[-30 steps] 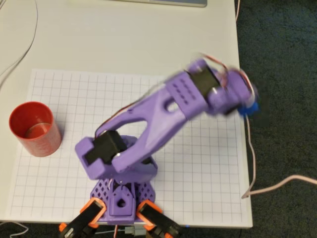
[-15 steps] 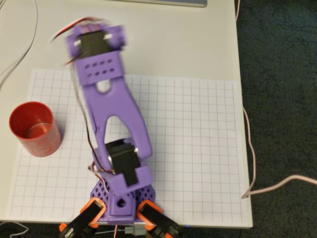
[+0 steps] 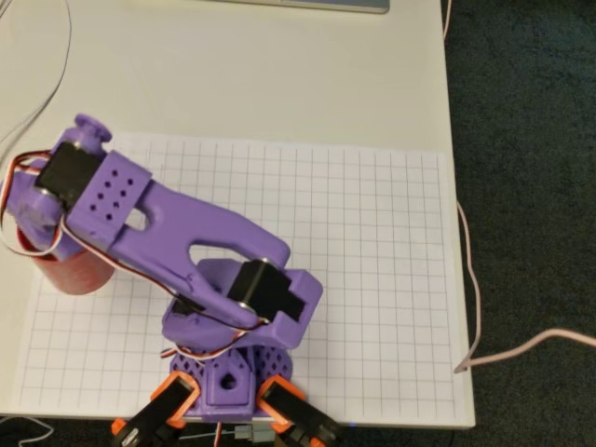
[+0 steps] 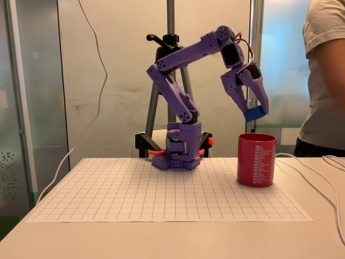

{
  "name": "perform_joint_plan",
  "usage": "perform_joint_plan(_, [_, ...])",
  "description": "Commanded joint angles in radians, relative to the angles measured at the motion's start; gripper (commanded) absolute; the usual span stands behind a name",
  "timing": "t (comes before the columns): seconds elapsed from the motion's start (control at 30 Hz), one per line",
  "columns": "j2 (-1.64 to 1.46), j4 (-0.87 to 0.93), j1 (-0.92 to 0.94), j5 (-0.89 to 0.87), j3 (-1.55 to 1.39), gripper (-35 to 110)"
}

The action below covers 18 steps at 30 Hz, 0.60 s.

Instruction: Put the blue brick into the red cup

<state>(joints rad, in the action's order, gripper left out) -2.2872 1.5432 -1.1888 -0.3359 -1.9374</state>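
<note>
Gridded bench (image 4: 161, 194): gripper (image 4: 254, 111) clenched on brick (image 4: 254, 113), hanging above cup (image 4: 256, 160) mouth, lined up for drop.

A lab or office: grid sheet (image 4: 161, 189) on a table (image 3: 279, 74), tripod (image 4: 171, 65), glass partitions (image 4: 32, 97)

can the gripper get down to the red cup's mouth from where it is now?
Probably yes. In the fixed view the gripper holds the blue brick above the red cup, with open air between them and the cup's mouth facing up. The overhead view shows the arm over the cup.
</note>
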Motion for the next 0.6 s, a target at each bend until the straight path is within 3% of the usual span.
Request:
perform_joint_plan(0.0, [-0.008,-0.020,-0.017,0.000,-0.011,0])
perform_joint_plan(0.17, [-0.014,-0.029,0.055,0.028,-0.026,2])
perform_joint_plan(0.2, [-0.017,-0.015,0.064,0.002,-0.029,20])
perform_joint_plan(0.3, [-0.051,-0.009,0.087,-0.020,-0.041,55])
perform_joint_plan(0.33, [-0.066,-0.017,0.097,-0.020,-0.054,60])
perform_joint_plan(0.57, [-0.048,-0.031,0.094,-0.011,-0.057,61])
